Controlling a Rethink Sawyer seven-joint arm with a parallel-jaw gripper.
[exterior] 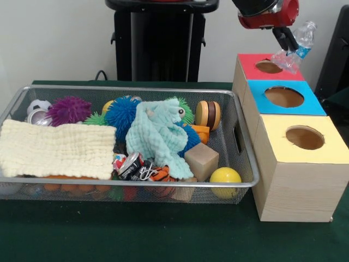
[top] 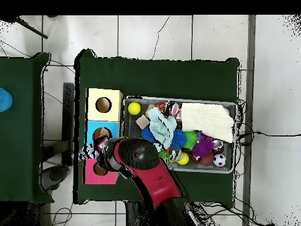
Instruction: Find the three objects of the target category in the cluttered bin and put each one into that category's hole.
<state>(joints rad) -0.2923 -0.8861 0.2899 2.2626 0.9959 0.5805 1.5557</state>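
My gripper (exterior: 284,43) hangs at the upper right, shut on a crushed clear plastic bottle (exterior: 297,46) with a blue label. The bottle dangles tilted just above the round hole (exterior: 268,66) of the red box (exterior: 246,61), its lower end near the hole's far rim. In the overhead view the red and black arm covers most of the gripper (top: 101,152), and the bottle (top: 88,154) shows at the left edge of the blue and red boxes. A crushed soda can (exterior: 130,165) lies in the wire bin (exterior: 125,87), and another silver can (exterior: 37,115) sits at its left end.
Blue box (exterior: 262,99) and yellow box (exterior: 272,131) stand in a row in front of the red one. The bin holds a cream cloth (exterior: 54,148), teal plush (exterior: 158,136), spiky balls (exterior: 121,112), wooden block (exterior: 200,161), yellow ball (exterior: 225,177) and burger toy (exterior: 208,113).
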